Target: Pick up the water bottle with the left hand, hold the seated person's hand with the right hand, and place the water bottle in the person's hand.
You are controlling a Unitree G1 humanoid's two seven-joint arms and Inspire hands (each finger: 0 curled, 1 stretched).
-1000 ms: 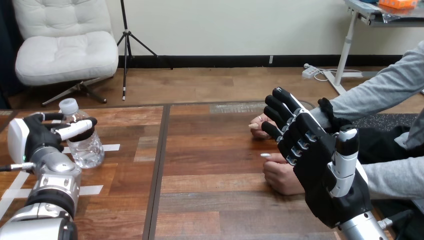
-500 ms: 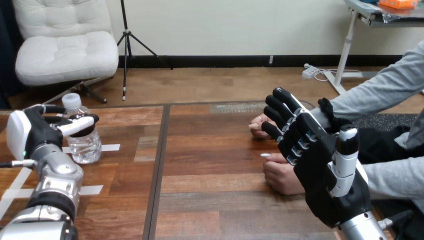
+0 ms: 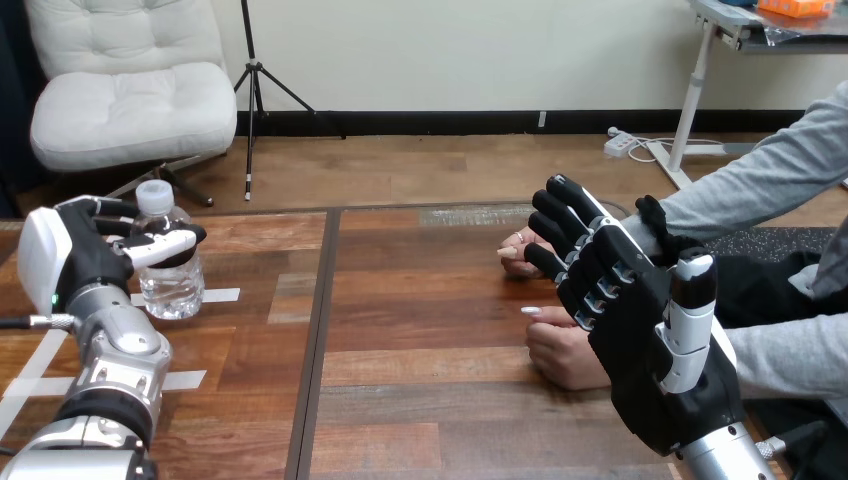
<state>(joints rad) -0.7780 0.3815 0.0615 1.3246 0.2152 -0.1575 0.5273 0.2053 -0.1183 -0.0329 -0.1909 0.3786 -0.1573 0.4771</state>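
A clear water bottle (image 3: 172,286) with a white cap stands upright at the table's far left. My left hand (image 3: 72,256) is shut on it: the thumb crosses its front just under the cap and the fingers curl behind. My right hand (image 3: 640,335) is raised at the right, open with straight fingers, its palm toward me. Just beyond it, the person's nearer hand (image 3: 556,352) rests on the table, partly hidden by my palm. The person's farther hand (image 3: 514,257) lies beside my fingertips. I cannot tell whether my right hand touches either.
White tape strips (image 3: 224,295) lie on the wooden table (image 3: 430,400) near the bottle. A dark seam (image 3: 318,340) runs front to back between the table's two halves. The person's grey sleeves (image 3: 760,190) come in from the right.
My left hand has carried the bottle up and a little away from me, its base now higher in the view. The right hand and the person's hands have stayed put.
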